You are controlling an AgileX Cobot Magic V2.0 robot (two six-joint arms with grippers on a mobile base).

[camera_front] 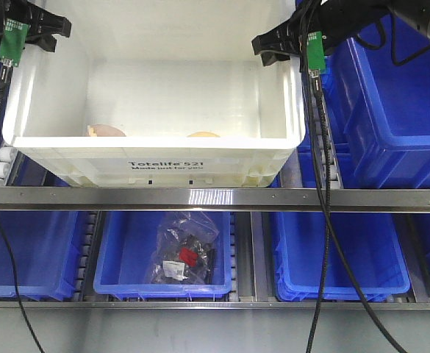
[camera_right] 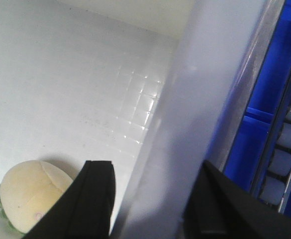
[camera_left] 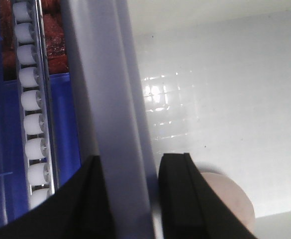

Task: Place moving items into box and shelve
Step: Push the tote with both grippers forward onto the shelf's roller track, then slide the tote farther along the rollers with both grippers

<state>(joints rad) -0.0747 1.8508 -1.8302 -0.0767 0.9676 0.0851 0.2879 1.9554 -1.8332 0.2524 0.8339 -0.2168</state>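
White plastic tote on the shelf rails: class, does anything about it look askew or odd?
No. The white plastic tote sits behind the metal shelf rail, held by its side walls in the left gripper and right gripper.

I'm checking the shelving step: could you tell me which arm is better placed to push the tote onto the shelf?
Neither alone. The left gripper straddles the left rim of the box, and the right gripper straddles the right rim. Both plush toys sit inside, so a two-arm push looks best.

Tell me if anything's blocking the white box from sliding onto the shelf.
Nothing visible blocks it. The white box is held at both side walls by the left gripper and right gripper, sitting behind the shelf rail between blue bins.
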